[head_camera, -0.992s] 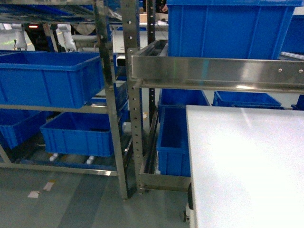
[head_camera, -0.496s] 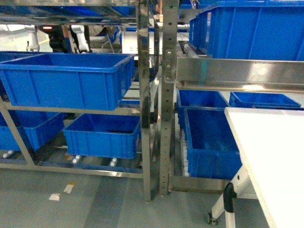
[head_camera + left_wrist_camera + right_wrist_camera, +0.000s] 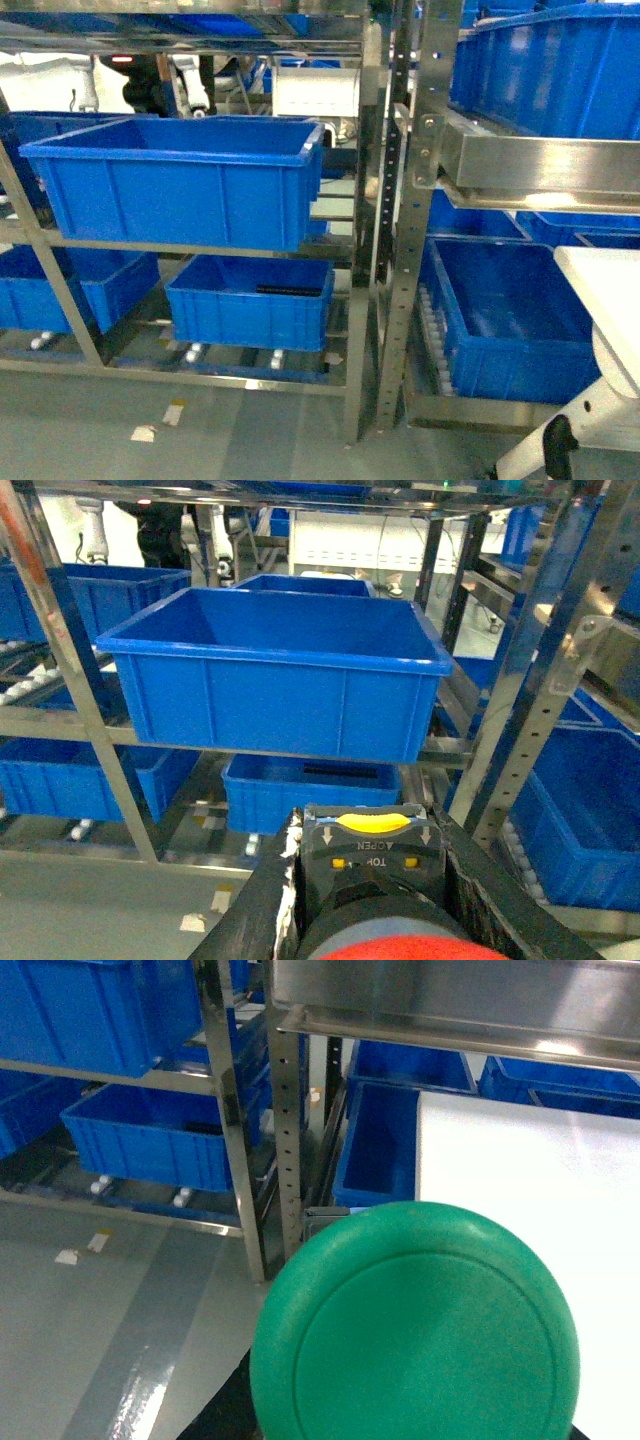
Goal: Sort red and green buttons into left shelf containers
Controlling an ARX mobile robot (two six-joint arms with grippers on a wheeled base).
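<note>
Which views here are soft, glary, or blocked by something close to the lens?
Head view: slightly soft, with glare on the steel shelf rail. Left wrist view: sharp on the blue bin, while the red button fills the bottom edge. Right wrist view: the green button cap blocks the lower half, and the white table looks washed out.

The bin (image 3: pixel 275 685) before me is bright blue, like the lower bin (image 3: pixel 250 300). My left button (image 3: pixel 375 875) has a black body with a yellow patch and a red cap edge. My right button (image 3: pixel 415 1325) is plain green. The shelf posts (image 3: pixel 400 220) are silver steel, the floor (image 3: pixel 110 1330) grey, the surface (image 3: pixel 530 1180) white.
</note>
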